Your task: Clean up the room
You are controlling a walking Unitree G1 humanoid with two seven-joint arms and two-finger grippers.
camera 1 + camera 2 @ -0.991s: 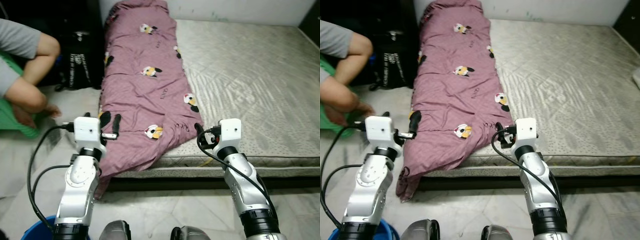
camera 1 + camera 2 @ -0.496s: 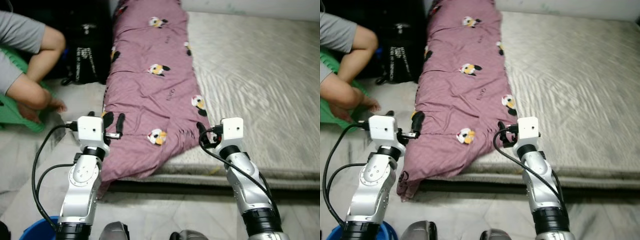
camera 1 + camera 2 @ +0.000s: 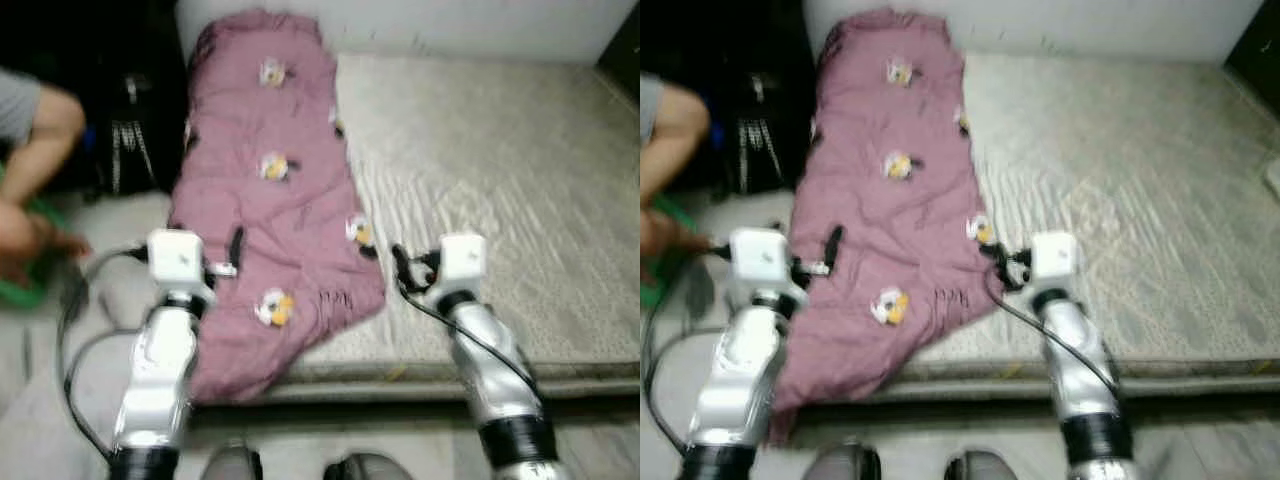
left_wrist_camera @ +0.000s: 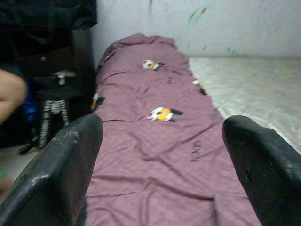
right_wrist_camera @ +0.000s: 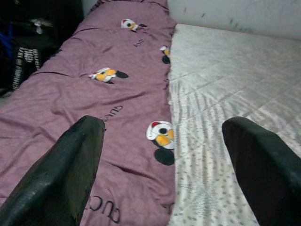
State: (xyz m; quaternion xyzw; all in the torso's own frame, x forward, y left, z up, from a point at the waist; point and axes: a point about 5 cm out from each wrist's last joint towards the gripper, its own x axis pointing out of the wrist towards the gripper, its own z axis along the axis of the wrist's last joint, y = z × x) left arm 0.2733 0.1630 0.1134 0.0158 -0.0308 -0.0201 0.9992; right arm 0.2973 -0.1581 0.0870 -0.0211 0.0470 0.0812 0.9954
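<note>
A mauve blanket (image 3: 265,200) with cartoon prints lies lengthwise along the left part of a bare grey mattress (image 3: 500,170). Its near end hangs over the mattress's front edge. My left gripper (image 3: 228,258) is held over the blanket's left side near that end. In the left wrist view it (image 4: 162,141) is open, with the blanket (image 4: 155,136) between and beyond its fingers. My right gripper (image 3: 402,265) hovers at the blanket's right edge, where cloth meets mattress. It (image 5: 162,141) is open too, and nothing is between its fingers.
A person sits on a low green stool at the left, knee (image 3: 40,115) raised. A black bag (image 3: 125,140) stands against the blanket's left side. A pale wall (image 3: 450,20) runs behind the mattress. My feet (image 3: 290,465) show on the tiled floor.
The whole picture has shifted and blurred, so my head camera has moved. Both arms keep much the same pose over the blanket's near end, grippers still open.
</note>
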